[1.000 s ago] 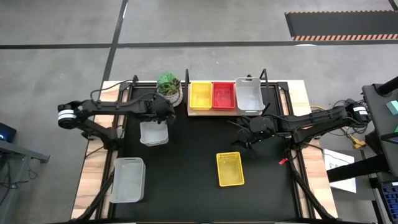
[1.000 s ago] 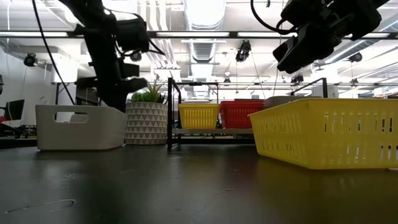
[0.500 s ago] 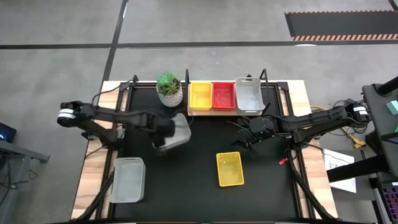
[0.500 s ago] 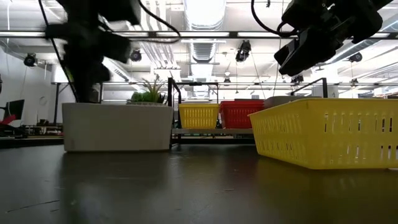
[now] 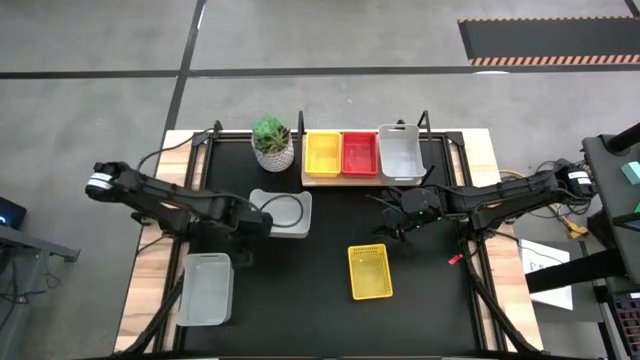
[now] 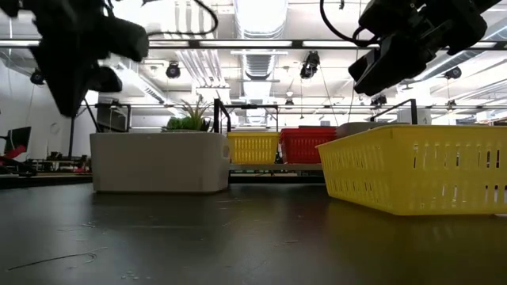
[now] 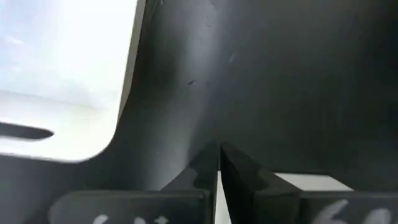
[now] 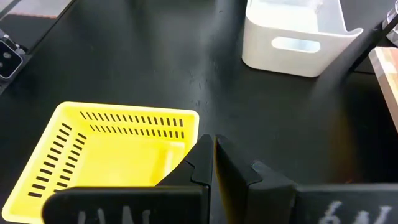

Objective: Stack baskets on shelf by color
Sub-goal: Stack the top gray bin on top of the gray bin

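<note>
A grey-white basket (image 5: 282, 213) (image 6: 158, 162) stands flat on its bottom on the black table, in front of the plant pot. My left gripper (image 5: 252, 226) (image 7: 218, 149) is shut and hangs raised just off that basket's left side, touching nothing. The basket's rim (image 7: 62, 74) shows apart from the fingers. My right gripper (image 5: 398, 222) (image 8: 214, 140) is shut and hovers beyond the far edge of a yellow basket (image 5: 369, 271) (image 8: 112, 149). The shelf (image 5: 365, 178) carries yellow, red and grey-white baskets side by side. A second grey-white basket (image 5: 205, 290) lies at the near left.
A white patterned plant pot (image 5: 272, 145) stands left of the shelf, at the far edge. The shelf's black posts (image 5: 301, 125) rise at its corners. Bare black tabletop (image 5: 300, 290) lies between the near-left basket and the yellow one. Wooden strips (image 5: 150, 270) border the table's sides.
The grey-white basket slid along the table toward its right edge and now stands still. My left gripper went with it from beside the plant pot, then drew back toward the near left and rose clear of it.
</note>
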You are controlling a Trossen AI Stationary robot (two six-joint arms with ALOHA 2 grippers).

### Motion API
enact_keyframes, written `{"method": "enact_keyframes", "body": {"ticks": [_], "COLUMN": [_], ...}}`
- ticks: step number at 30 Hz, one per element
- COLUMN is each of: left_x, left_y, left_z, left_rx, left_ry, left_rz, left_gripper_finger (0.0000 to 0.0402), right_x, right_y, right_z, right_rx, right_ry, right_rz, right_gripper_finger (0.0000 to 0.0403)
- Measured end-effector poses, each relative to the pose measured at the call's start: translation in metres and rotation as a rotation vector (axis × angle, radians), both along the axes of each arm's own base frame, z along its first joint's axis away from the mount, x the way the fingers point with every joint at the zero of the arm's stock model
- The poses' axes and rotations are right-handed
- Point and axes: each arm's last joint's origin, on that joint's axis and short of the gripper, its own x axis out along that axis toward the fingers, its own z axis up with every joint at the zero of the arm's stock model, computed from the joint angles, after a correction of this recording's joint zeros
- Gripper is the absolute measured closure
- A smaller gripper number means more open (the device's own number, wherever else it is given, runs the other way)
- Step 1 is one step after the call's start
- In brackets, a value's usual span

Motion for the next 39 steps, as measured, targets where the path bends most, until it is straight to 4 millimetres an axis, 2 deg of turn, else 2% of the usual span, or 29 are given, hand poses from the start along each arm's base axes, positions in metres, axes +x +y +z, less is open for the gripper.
{"method": "enact_keyframes", "body": {"ticks": [4, 8, 10, 12, 14, 17, 21, 24, 28, 34, 39], "left_x": [0.003, -0.009, -0.011, -0.008, -0.001, 0.021, 0.053, 0.068, 0.078, 0.081, 0.075], "left_y": [0.002, 0.018, 0.020, 0.015, 0.012, 0.009, 0.009, 0.011, 0.015, 0.016, 0.013], "left_z": [-0.023, -0.027, -0.019, -0.009, 0.003, 0.022, 0.044, 0.043, 0.023, -0.015, -0.027], "left_rx": [0.059, 0.425, 0.398, 0.271, 0.176, 0.126, 0.223, 0.278, 0.300, 0.315, 0.219], "left_ry": [0.037, 0.152, 0.151, 0.102, 0.013, -0.219, -0.608, -0.724, -0.659, -0.425, -0.284], "left_rz": [-0.007, 0.177, 0.202, 0.187, 0.188, 0.214, 0.280, 0.266, 0.272, 0.230, 0.102], "left_gripper_finger": [0.0401, 0.0401, 0.0401, 0.0401, 0.0401, 0.0401, 0.0402, 0.0402, 0.0402, 0.0402, 0.0401], "right_x": [0.000, 0.000, 0.000, 0.000, 0.000, 0.000, 0.000, 0.000, 0.000, -0.001, -0.001], "right_y": [0.000, 0.000, 0.000, 0.000, 0.000, 0.000, 0.000, 0.000, 0.000, 0.000, 0.000], "right_z": [-0.001, -0.001, -0.001, -0.001, -0.001, -0.001, 0.000, -0.001, -0.001, -0.004, -0.005], "right_rx": [0.001, 0.001, 0.001, 0.002, 0.002, 0.001, 0.002, 0.002, 0.002, 0.006, 0.010], "right_ry": [0.003, 0.001, 0.002, 0.002, 0.003, 0.000, -0.005, -0.003, -0.002, 0.007, 0.004], "right_rz": [-0.001, 0.000, -0.001, -0.001, -0.001, -0.001, -0.001, -0.001, -0.001, -0.004, -0.007], "right_gripper_finger": [0.0394, 0.0394, 0.0394, 0.0394, 0.0394, 0.0394, 0.0394, 0.0394, 0.0394, 0.0394, 0.0394]}}
